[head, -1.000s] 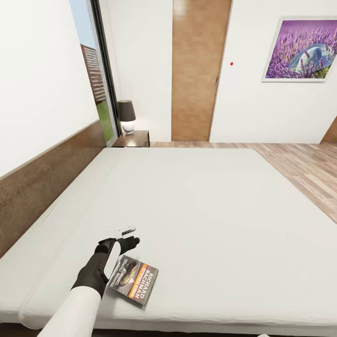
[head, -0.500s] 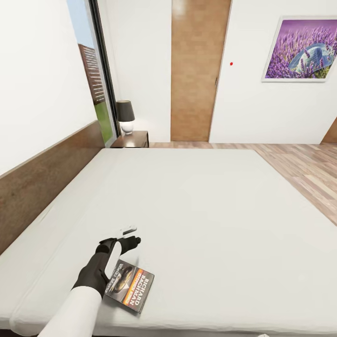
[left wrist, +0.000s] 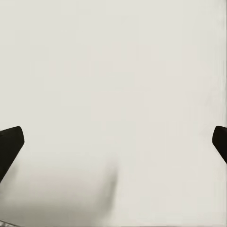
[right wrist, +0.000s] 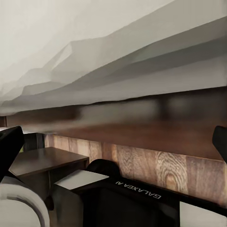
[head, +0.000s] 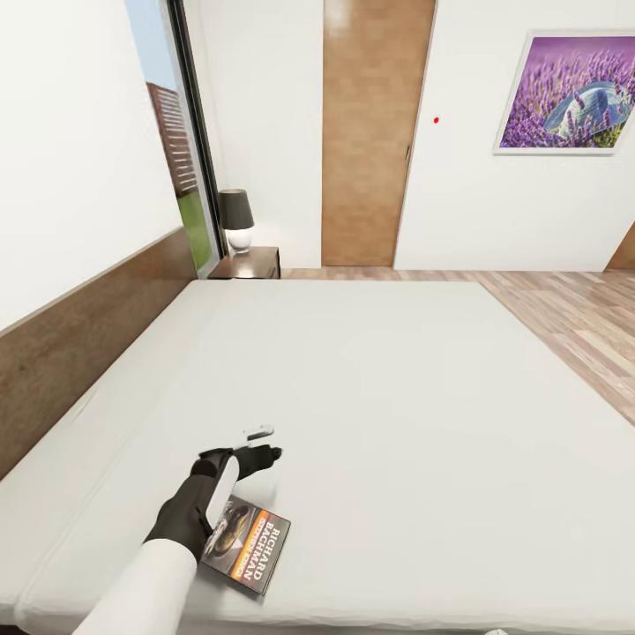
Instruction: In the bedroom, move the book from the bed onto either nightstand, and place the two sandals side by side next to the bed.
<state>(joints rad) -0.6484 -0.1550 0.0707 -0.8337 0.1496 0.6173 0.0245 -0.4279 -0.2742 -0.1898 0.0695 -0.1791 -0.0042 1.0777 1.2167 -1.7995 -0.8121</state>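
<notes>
The book (head: 249, 545), dark grey with an orange band, lies flat on the bed (head: 388, 397) near its front edge. My left gripper (head: 262, 445) hovers over bare mattress just beyond the book, and its black wrist overlaps the book's left edge. In the left wrist view the left gripper (left wrist: 113, 142) is open, fingertips (left wrist: 10, 145) far apart over plain mattress with nothing between them. A nightstand (head: 252, 262) stands past the bed's far left corner. My right gripper (right wrist: 113, 142) is open, low beside the bed's wooden frame (right wrist: 156, 165). The sandals are out of view.
A dark-shaded lamp (head: 237, 219) stands on the nightstand. The brown headboard (head: 79, 335) runs along the left wall towards a tall window (head: 176, 132) beyond its far end. Behind the bed are a wooden door (head: 370, 132) and a lavender picture (head: 569, 93). Plank floor (head: 582, 317) lies to the right.
My left gripper has slid a little forward and to the right, away from the book. The book lies flat as before.
</notes>
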